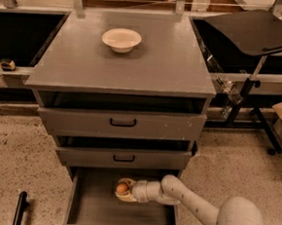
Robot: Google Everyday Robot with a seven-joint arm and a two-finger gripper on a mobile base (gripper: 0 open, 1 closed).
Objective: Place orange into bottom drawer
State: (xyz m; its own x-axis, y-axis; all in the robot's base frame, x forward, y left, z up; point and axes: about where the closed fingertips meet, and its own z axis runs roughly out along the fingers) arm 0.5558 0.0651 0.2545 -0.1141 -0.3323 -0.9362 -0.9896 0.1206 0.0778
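Camera view, first query: where is the orange (122, 187)?

— Inside the open bottom drawer (93, 207), near its back, clasped between the jaws of the gripper (122, 190). Whether it touches the floor cannot be determined.

— Hazards on release?

— Two noted, both judgement. The fruit is round and smooth and the floor is flat. Let go from any height, it would likely roll, though the deep walls should contain it.

— And the second?

— The middle drawer (123, 158) sits close above the wrist. Lifting straight up risks striking it, so withdrawal should run outward first. Retreating before the jaws part fully could drag the orange back out.
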